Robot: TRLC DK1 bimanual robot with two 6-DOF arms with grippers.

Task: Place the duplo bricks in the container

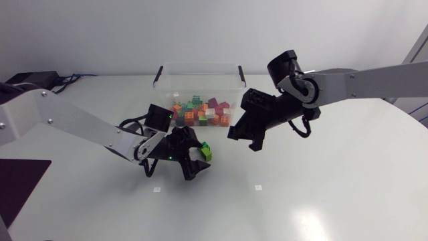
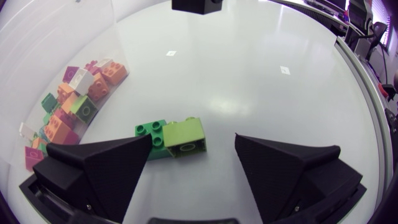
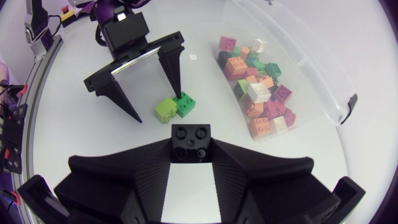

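Note:
A dark green brick [image 2: 152,134] and a lime brick [image 2: 186,138] lie side by side on the white table. My left gripper [image 2: 194,146] stands open around them; in the right wrist view the dark green one [image 3: 185,104] touches one of its fingers. In the head view the green bricks [image 1: 206,152] sit at the left gripper's [image 1: 199,159] tips. My right gripper [image 3: 191,149] is shut on a black brick [image 3: 191,135] and hangs above the table just right of them [image 1: 244,140]. The clear container [image 1: 200,75] behind holds several coloured bricks [image 1: 204,110].
The container's black handles [image 1: 158,75] stick out at its ends. Two small white markers [image 1: 157,190] [image 1: 258,186] lie on the table in front of the grippers. A dark mat [image 1: 20,187] covers the front left corner. Open table spreads to the right.

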